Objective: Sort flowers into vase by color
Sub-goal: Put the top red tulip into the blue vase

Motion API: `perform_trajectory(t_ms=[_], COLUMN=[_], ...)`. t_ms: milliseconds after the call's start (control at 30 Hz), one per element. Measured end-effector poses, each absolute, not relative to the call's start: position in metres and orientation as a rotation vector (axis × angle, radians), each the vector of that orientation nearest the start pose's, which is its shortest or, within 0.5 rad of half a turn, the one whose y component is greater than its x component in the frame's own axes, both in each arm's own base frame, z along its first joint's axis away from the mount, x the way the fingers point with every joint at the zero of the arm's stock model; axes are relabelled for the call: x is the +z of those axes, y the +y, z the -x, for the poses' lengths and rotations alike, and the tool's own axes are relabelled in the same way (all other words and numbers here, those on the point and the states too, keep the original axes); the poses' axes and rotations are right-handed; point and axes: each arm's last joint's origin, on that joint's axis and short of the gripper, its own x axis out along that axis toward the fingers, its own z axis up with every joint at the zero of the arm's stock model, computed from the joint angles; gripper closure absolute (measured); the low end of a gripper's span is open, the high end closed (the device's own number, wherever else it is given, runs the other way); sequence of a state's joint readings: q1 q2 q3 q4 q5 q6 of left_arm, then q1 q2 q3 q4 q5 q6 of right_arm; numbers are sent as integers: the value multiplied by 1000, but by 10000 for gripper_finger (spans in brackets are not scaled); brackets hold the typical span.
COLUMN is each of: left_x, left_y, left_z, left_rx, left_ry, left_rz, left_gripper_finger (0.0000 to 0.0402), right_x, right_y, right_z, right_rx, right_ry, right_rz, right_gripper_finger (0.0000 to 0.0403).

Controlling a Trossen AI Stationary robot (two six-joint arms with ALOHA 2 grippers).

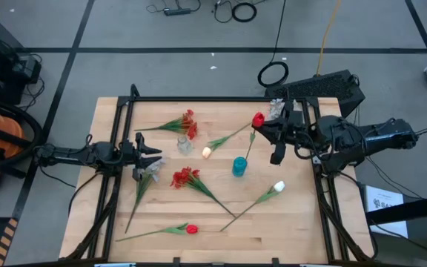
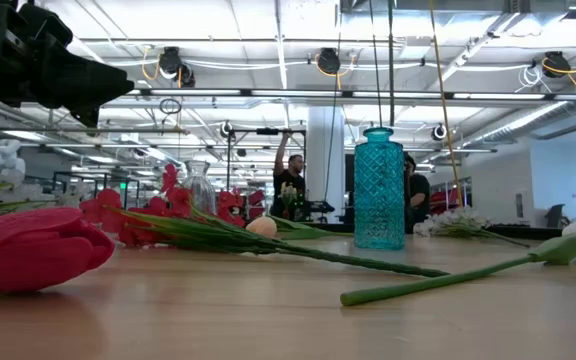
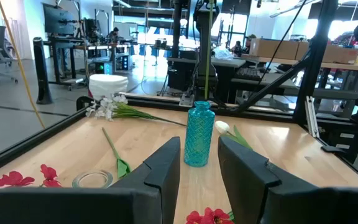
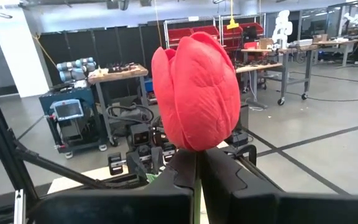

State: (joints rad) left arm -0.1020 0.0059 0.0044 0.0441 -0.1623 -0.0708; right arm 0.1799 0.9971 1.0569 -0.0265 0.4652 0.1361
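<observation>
Wooden table (image 1: 110, 222) with scattered flowers (image 1: 186, 178)

Red tulip (image 1: 258, 119) held up over the teal vase (image 1: 239, 166), stem hanging toward its mouth. On the table lie two red clusters (image 1: 189, 123) (image 1: 184, 177), a red bud (image 1: 191, 229), white buds (image 1: 278, 187) (image 1: 206, 152). A pale spray (image 1: 148, 170) lies at the left.

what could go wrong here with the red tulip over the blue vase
The right tool pinches the red tulip just under its head, so the long stem could swing and miss the narrow neck of the blue vase. A nudge could tip that tall vase onto the cream bud or the white tulip.
</observation>
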Motion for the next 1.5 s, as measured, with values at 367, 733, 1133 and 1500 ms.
perform_trajectory(t_ms=[367,733,1133,1500], left_x=[169,169,169,169], left_y=[-5,-5,-5,-5], left_z=[-97,-97,-97,-97], left_rx=[58,58,59,58], left_ry=[-44,-44,-44,-44], left_rz=[76,76,76,76], left_gripper_finger=[285,285,285,285], right_x=[401,403,376,317], right_y=[26,26,28,28], right_z=[-215,-215,-221,-225], right_rx=[-284,-262,-262,-264], right_ry=[-48,-69,-45,-9], right_rz=[-128,-124,-135,-165], right_gripper_finger=[399,399,399,399])
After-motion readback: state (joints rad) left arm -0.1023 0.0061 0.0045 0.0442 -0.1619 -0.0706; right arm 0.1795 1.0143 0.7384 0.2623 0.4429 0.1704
